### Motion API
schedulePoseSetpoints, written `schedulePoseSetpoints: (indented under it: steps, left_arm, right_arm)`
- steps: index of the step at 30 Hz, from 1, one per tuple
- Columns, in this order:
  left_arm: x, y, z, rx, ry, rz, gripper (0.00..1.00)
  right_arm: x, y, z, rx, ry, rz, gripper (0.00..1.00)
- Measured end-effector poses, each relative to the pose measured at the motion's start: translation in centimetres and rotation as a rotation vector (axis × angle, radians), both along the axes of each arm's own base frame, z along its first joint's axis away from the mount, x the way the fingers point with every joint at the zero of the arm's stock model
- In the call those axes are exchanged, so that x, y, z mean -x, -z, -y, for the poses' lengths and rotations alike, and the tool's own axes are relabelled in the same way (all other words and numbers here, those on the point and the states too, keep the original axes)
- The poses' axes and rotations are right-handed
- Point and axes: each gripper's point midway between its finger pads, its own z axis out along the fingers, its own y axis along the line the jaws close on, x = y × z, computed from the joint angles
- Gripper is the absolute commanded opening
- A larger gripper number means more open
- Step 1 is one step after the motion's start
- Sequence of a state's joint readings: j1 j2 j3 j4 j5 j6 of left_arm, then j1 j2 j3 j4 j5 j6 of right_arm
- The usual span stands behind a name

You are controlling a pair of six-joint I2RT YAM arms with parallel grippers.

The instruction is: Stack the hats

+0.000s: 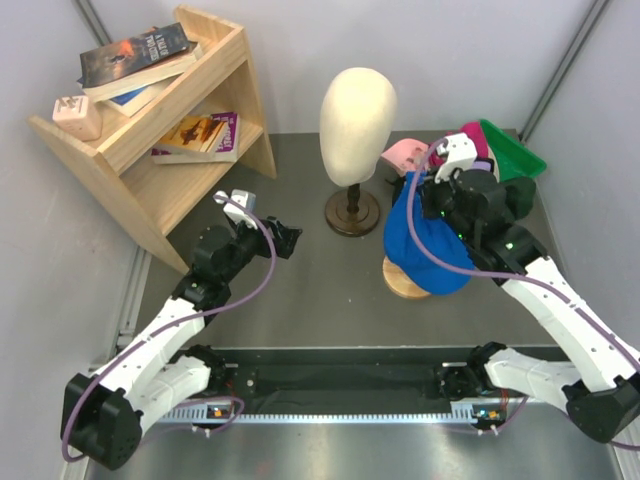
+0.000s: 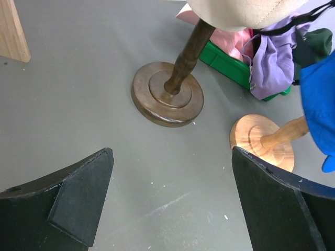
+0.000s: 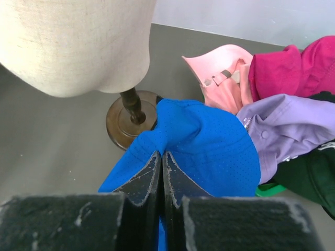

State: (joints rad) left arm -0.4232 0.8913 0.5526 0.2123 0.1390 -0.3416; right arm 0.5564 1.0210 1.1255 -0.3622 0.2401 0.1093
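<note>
Right gripper (image 3: 161, 159): I see jaws pinching blue cap (image 1: 428, 245) fabric.
Blue cap: draped over the wooden stand (image 1: 402, 282) — just beside the mannequin head (image 1: 357, 110).
Left gripper (image 2: 171, 156): jaws spread, above the table (image 1: 300, 300).
Other hats: pink cap (image 3: 222, 78), lavender cap (image 3: 293, 125), magenta cap (image 3: 298, 68) — heaped at the green bin (image 1: 515, 152).

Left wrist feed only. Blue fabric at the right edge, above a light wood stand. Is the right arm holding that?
Observer: Yes. The right wrist view shows the right gripper shut on the blue cap, with fabric pinched between its closed jaws.
Operator: Anything on the mannequin head? I only see its underside.
Observer: No. The top view shows it bare.
Operator: Any hats besides the light pink cap and lavender cap?
Observer: Yes. The right wrist view shows a magenta cap in the same pile, next to the light pink one.
</note>
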Motion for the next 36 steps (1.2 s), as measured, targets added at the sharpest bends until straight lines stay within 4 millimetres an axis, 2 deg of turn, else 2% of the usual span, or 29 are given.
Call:
schedulePoseSetpoints:
  steps: [6,8,9,14,18,21,26,30,36]
  left_arm:
    - [0.0,-0.1,0.0,0.002,0.003,0.004,0.99]
    - [0.0,-0.1,0.0,0.002,0.003,0.005,0.99]
    - [0.0,-0.1,0.0,0.002,0.003,0.005,0.99]
    - [0.0,0.0,0.1,0.001,0.003,0.003,0.99]
    - [0.0,0.0,0.1,0.001,0.003,0.002,0.99]
    - [0.0,0.1,0.1,0.0,0.003,0.001,0.99]
    - [0.0,0.1,0.0,0.0,0.003,0.0,0.99]
    - [0.0,0.1,0.0,0.0,0.002,0.0,0.99]
    - [-0.1,0.2,-0.1,-0.004,-0.003,0.001,0.99]
  right_arm:
    - [-1.2,1.6,-0.7,0.016,0.003,-0.038,0.01]
    - [-1.4,2.1,-0.8,0.019,0.01,-0.051,0.08]
    - [-1.4,2.2,-0.7,0.018,0.015,-0.055,0.14]
    - [-1.3,3.0,0.0,0.014,0.061,-0.067,0.26]
    - [-1.0,4.5,0.7,0.029,0.089,-0.095,0.39]
    - [-0.7,5.4,1.0,0.039,0.102,-0.114,0.44]
    - [-0.6,5.1,1.3,0.031,0.117,-0.108,0.53]
    - [-0.5,4.7,1.7,0.027,0.135,-0.093,0.64]
    - [-1.0,4.2,3.6,0.053,0.215,-0.075,0.67]
